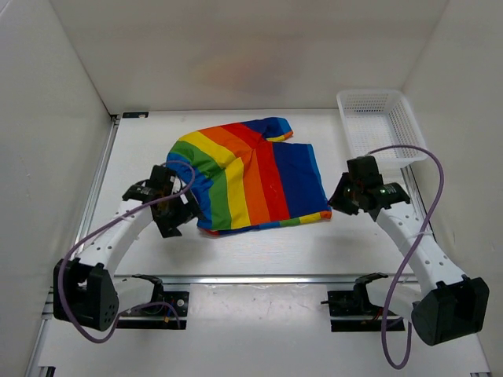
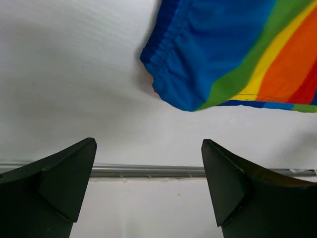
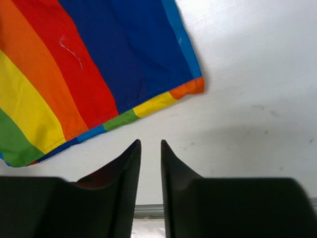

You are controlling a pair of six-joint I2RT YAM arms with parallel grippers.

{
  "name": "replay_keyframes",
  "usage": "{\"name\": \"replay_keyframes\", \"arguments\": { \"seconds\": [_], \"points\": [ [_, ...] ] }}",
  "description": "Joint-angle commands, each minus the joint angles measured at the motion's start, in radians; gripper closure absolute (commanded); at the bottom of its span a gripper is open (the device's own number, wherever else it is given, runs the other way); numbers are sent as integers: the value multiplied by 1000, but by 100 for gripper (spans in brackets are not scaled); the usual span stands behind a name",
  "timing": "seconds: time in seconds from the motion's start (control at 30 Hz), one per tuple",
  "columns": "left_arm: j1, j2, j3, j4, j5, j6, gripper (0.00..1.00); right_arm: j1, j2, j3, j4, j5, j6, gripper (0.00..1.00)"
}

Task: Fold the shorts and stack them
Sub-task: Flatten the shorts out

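Observation:
The rainbow-striped shorts [image 1: 251,177] lie flat in the middle of the white table, folded over, with one leg end pointing to the back. My left gripper [image 1: 170,218] sits at their left front corner, apart from the cloth. In the left wrist view the left gripper [image 2: 148,144] is open wide and empty, and the blue waistband corner of the shorts [image 2: 198,59] lies ahead of it. My right gripper [image 1: 338,200] is just off the right front corner. In the right wrist view it [image 3: 150,142] holds nothing, its jaws a narrow gap apart, short of the shorts' hem [image 3: 74,74].
A white mesh basket [image 1: 397,126] stands at the back right by the wall. A metal rail [image 1: 259,277] runs across the near part of the table, between the shorts and the arm bases. White walls close in the left, right and back sides.

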State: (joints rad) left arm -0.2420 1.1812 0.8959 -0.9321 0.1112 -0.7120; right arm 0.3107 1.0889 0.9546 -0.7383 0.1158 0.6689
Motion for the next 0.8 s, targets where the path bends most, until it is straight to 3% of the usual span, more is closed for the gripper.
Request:
{"name": "replay_keyframes", "arguments": {
  "seconds": [0.0, 0.03, 0.17, 0.23, 0.3, 0.33, 0.37, 0.43, 0.47, 0.5, 0.67, 0.73, 0.77],
  "points": [
    [-3, 3, -134, 229, 146, -98, 0, -28, 9, -83, 52, -189, 79, 65],
    [-3, 23, -150, 263, 131, -107, 0, -44, 9, -124, 71, -220, 80, 53],
    [-3, 129, -138, 334, 91, -92, 0, -77, 29, -177, 125, -283, 89, 25],
    [-14, 207, -103, 343, 91, -81, 0, -91, 57, -207, 161, -317, 89, 22],
    [-25, 257, -77, 355, 79, -81, 8, -104, 66, -232, 198, -317, 116, 21],
    [-25, 282, -52, 355, 79, -72, 14, -104, 92, -252, 244, -317, 126, 21],
    [-25, 326, -40, 355, 70, -63, 36, -114, 106, -252, 266, -317, 136, 21],
    [-25, 359, -17, 355, 70, -49, 67, -114, 164, -252, 322, -303, 146, 21],
    [-25, 371, 3, 355, 70, -31, 83, -114, 189, -240, 335, -288, 146, 23],
    [-25, 371, 3, 355, 83, -30, 90, -114, 213, -229, 349, -288, 146, 24],
    [-25, 319, 79, 279, 71, 19, 90, -102, 402, -136, 424, -288, 155, 31],
    [-25, 319, 153, 186, 44, 54, 90, -93, 495, -79, 415, -318, 164, 54],
    [-25, 319, 184, 147, 24, 63, 90, -93, 514, -61, 401, -309, 176, 71]
  ]
}}
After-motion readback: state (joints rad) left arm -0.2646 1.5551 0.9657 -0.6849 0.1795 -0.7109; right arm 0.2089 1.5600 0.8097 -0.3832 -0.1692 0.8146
